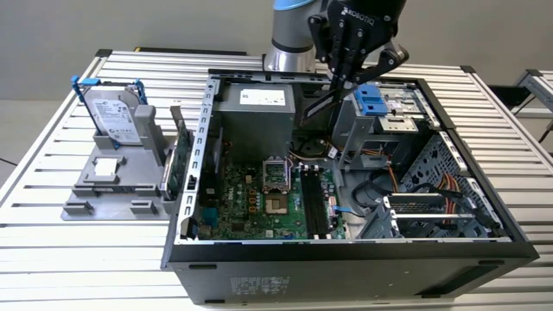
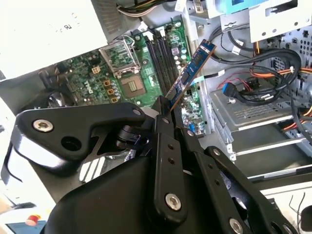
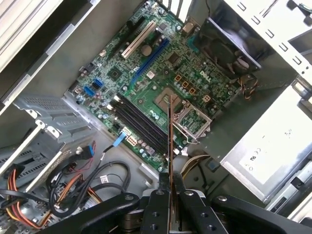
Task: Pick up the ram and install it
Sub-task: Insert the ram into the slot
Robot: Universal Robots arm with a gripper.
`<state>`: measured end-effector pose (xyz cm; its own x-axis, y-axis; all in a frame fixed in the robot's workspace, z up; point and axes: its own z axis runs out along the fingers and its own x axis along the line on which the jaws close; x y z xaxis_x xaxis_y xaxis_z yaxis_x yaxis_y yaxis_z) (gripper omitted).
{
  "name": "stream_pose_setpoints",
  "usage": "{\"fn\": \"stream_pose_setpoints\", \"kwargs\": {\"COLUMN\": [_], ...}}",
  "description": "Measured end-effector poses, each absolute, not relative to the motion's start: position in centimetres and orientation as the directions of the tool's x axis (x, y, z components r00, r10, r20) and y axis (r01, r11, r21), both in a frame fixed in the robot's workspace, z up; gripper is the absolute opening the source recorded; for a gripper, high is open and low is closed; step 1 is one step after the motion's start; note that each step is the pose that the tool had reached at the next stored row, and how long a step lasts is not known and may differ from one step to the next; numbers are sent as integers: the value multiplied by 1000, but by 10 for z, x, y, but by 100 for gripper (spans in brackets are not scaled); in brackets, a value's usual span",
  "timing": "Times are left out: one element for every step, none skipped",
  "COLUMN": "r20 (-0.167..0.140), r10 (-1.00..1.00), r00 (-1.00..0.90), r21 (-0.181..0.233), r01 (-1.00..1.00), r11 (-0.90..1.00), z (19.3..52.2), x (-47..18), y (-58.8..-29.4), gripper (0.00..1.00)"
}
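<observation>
My gripper (image 1: pixel 346 82) hangs above the rear of the open computer case (image 1: pixel 346 249) and is shut on the ram (image 1: pixel 317 103), a thin dark stick slanting down toward the motherboard (image 1: pixel 250 207). In the second wrist view the ram (image 2: pixel 190 73) sticks out from between the fingers (image 2: pixel 165 127) over the board's black memory slots (image 2: pixel 161 53). In the first wrist view the ram (image 3: pixel 170 141) appears edge-on, clamped by the gripper (image 3: pixel 170 189), well above the empty slots (image 3: pixel 139 122). The slots (image 1: pixel 315 201) lie right of the processor socket (image 1: pixel 274 206).
A silver hard drive with blue rails (image 1: pixel 112 113) stands in a grey holder (image 1: pixel 112 188) at the exterior view's left. Inside the case are the power supply (image 1: pixel 255 110), a blue drive bracket (image 1: pixel 372 100) and orange and black cables (image 1: pixel 432 188).
</observation>
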<state>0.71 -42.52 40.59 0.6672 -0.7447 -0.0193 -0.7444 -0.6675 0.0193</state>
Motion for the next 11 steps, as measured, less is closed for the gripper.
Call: {"fn": "stream_pose_setpoints", "kwargs": {"r20": [-19, -19, -19, -19, -19, -19, -19, -19, -19, -19, -19], "r10": [-740, -735, -731, -726, -721, -717, -712, -707, -702, -698, -693], "r00": [673, 677, 682, 687, 692, 697, 702, 707, 712, 716, 721], "r21": [19, 19, 19, 19, 19, 19, 19, 19, 19, 19, 19], "r01": [-740, -735, -731, -726, -721, -716, -712, -707, -702, -698, -693], "r11": [-673, -678, -682, -688, -693, -698, -702, -707, -712, -716, -721], "z": [406, 406, 406, 406, 406, 406, 406, 406, 406, 406, 406], "x": [7, 7, 7, 7, 7, 7, 7, 7, 7, 7, 7], "y": [-425, -425, -425, -425, -425, -425, -425, -425, -425, -425, -425], "gripper": [0, 0, 0, 0, 0, 0, 0, 0, 0, 0, 0]}}
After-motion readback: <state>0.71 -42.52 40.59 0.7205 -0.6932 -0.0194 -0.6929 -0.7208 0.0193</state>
